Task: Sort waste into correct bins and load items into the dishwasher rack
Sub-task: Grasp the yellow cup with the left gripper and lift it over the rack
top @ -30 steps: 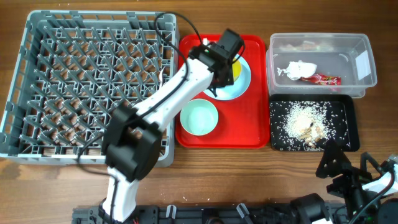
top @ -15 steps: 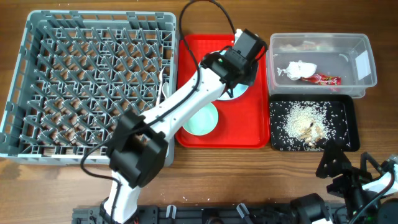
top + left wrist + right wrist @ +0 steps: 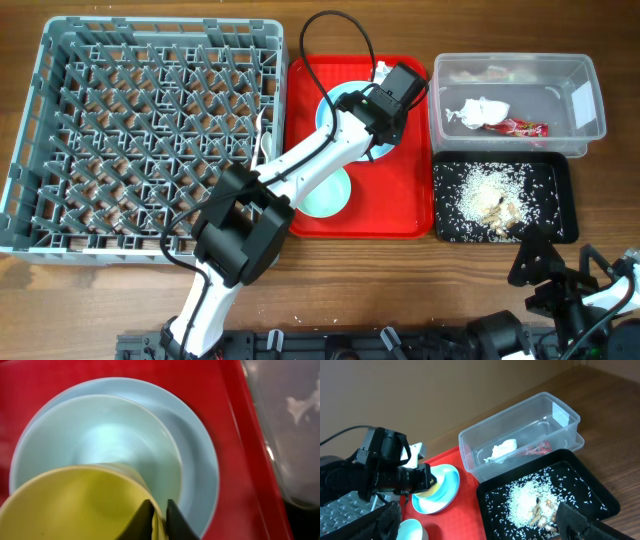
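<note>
My left gripper [image 3: 160, 521] is shut on the rim of the small yellow cup [image 3: 75, 505], one finger inside and one outside. The cup is over the pale-blue plate [image 3: 200, 460] on the red tray; I cannot tell whether it is lifted. In the overhead view the left gripper [image 3: 380, 118] hides the cup and covers the plate's [image 3: 338, 100] right side. A mint bowl [image 3: 322, 193] sits on the tray nearer the front. The grey rack [image 3: 140, 130] stands at the left. My right gripper [image 3: 480, 525] is open and empty at the front right [image 3: 545, 265].
The clear tub [image 3: 590, 75] holds the white napkin [image 3: 480, 109] and red wrapper [image 3: 522, 127]. The black tray [image 3: 560, 180] in front of it holds rice scraps [image 3: 486, 196]. The red serving tray [image 3: 400, 210] lies between rack and bins. A white utensil [image 3: 263, 133] shows at the rack's right edge.
My left wrist has swung right across the plate and then slightly forward. The yellow cup, visible in the overhead view before, is now hidden under the gripper. The right arm has not moved.
</note>
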Controlling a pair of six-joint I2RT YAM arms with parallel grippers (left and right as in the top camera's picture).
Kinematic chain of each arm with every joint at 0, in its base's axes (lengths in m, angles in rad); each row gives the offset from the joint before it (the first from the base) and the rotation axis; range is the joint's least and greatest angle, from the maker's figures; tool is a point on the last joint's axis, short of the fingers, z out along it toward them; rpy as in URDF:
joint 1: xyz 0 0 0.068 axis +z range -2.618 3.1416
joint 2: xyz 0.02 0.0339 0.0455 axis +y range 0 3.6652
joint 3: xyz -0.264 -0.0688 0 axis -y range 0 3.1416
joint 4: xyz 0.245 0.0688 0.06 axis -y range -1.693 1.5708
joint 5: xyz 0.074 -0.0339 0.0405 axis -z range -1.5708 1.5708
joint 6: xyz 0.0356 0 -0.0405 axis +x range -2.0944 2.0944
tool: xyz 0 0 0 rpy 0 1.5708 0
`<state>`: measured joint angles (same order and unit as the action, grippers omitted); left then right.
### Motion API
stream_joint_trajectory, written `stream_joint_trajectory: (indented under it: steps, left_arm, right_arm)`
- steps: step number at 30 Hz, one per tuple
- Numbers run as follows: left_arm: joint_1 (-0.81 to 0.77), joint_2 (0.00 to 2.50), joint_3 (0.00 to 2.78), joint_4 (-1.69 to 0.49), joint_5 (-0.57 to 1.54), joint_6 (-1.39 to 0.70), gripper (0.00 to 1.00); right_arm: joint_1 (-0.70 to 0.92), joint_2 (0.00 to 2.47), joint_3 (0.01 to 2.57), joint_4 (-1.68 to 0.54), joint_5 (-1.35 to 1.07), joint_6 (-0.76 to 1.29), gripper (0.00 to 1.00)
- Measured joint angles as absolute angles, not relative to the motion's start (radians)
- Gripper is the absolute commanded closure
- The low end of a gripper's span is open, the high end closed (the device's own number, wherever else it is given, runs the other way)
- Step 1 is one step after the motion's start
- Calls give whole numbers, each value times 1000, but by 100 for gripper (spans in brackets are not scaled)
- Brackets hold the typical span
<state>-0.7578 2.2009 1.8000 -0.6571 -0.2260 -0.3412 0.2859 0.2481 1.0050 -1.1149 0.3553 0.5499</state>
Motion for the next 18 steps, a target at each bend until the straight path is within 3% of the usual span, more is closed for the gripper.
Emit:
stream_joint_trajectory:
  steps: [5, 8, 13, 18]
  left_arm:
    - [-759, 2172, 1799, -649, -374, -342, 96]
    - [-758, 2008, 1793, -705, -308, -343, 96]
    - [-657, 1661, 1796, -809, -13, -349, 96]
    - [-257, 1616, 1800, -876, 592, -353, 96]
  right_arm:
    - [286, 248, 1005, -1115, 355, 550, 0]
    - [286, 248, 1005, -1115, 355, 550, 0]
    - [286, 248, 1005, -1115, 355, 550, 0]
    - [286, 248, 1005, -1115, 348, 550, 0]
